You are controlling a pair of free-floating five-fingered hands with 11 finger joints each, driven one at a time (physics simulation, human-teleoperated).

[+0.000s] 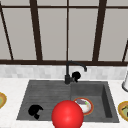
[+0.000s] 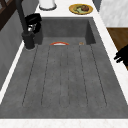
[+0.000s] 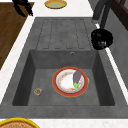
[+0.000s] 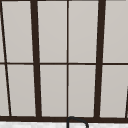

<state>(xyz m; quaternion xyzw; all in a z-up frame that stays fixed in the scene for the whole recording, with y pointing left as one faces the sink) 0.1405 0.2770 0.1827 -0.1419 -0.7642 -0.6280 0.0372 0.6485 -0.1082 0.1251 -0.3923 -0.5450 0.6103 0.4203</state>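
The right hand (image 1: 76,75) sits at the tap (image 1: 68,75), just at 3 o'clock of its upright post, with its fingers curled round what looks like the tap's side lever; the lever itself is mostly hidden, so the grip is likely but not certain. In the right side view this hand (image 3: 101,39) hangs at the back rim of the sink (image 3: 25,75), at 1 o'clock of the basin.

The left hand (image 1: 35,111) hovers in front of the sink at 7 o'clock in the front view, near the front edge, holding nothing, its fingers loosely bent rather than clenched.

In the basin lies a red-rimmed plate (image 3: 58,86) with a dark scrap of food (image 3: 77,76) on its 2 o'clock side. A small round bit (image 3: 38,91) lies on the basin floor at the plate's 8 o'clock, well apart from it.

A red ball (image 1: 67,115) sits at the front edge, covering part of the plate. Yellow dishes (image 1: 123,110) stand on the counter at either side.
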